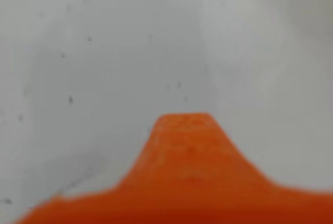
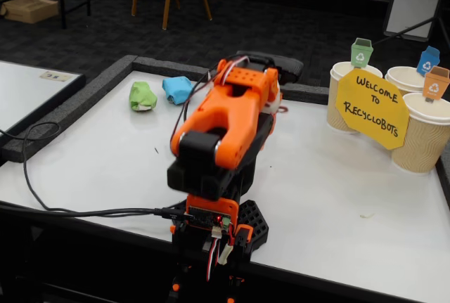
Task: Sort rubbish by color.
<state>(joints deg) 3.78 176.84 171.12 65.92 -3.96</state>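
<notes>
Rubbish wads lie far from tool (opening unseen).

The room light is even and soft, falling from overhead. In the fixed view the white desk looks bright without harsh glare, and the orange arm throws only a faint, diffuse shadow around its base. The far floor beyond the desk sits much dimmer. That view is fairly sharp, though fine lettering on the yellow sign at the right is a touch soft. The wrist view is badly out of focus: the orange gripper is a blurred hump with fuzzy edges, and the pale grey surface behind it shows only smeared dark specks and a vague shadow at lower left.
</notes>
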